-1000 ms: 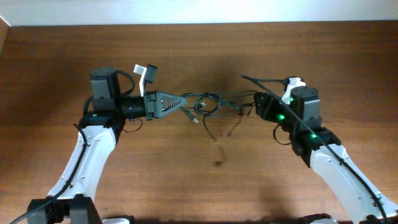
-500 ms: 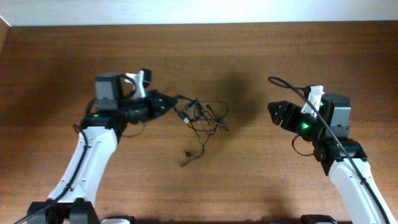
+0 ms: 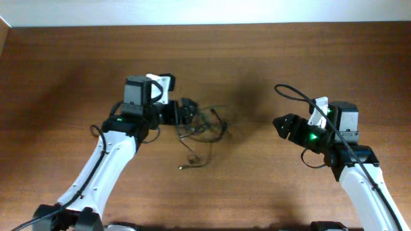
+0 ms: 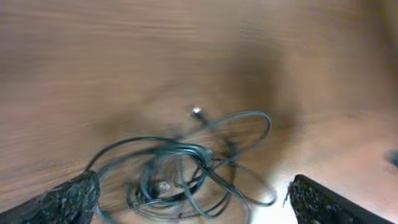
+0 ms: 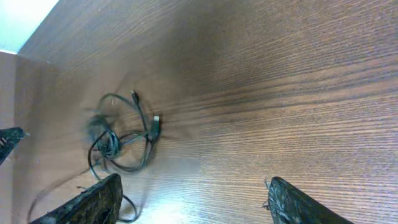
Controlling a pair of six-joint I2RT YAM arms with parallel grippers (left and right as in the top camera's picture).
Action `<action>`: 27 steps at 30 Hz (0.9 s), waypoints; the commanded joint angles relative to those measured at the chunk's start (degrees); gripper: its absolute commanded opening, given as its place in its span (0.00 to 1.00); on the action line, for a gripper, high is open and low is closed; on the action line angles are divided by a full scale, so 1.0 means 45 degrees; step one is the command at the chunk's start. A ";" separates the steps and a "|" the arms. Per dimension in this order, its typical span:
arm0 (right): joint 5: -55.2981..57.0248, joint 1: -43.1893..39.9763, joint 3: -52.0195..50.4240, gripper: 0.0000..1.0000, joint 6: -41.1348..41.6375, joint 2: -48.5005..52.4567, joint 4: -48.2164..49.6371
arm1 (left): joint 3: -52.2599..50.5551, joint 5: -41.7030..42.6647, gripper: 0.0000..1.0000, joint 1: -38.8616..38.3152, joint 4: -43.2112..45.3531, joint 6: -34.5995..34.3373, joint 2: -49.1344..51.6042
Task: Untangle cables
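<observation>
Overhead, I see the cables point(image 3: 202, 125) bunched left of centre on the counter point(image 3: 257, 58), my left gripper point(image 3: 186, 113) just beside them; left wrist shows it spread wide, cables lying loose just ahead; right wrist shows the right gripper point(image 5: 191, 185) wide, empty, well apart from them.

Below me lies a brown wooden worktop point(image 3: 257, 186), its grain running from side to side and its surface glossy enough to catch pale light in my close views. Along the worktop's far edge I see a strip of pale wall point(image 3: 205, 11). A dim, darker patch point(image 3: 247, 96) sits on the wood near the worktop's middle, toward that far edge.
</observation>
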 commanded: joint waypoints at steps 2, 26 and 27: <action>-0.0058 0.0019 -0.0078 0.76 -0.0155 -0.0121 -0.0092 | 0.0180 -0.5668 0.99 0.0423 -0.1787 -0.3109 -0.0262; 0.0029 0.0019 -0.0078 0.77 -0.0486 0.1336 -0.0622 | 0.0121 -0.5411 0.45 -0.2448 -0.0874 -1.7418 0.4512; 0.0029 0.0019 -0.0078 0.77 -0.0486 0.1336 -0.0622 | 0.0121 -0.5406 0.34 -0.2453 -0.0865 -1.7014 0.4682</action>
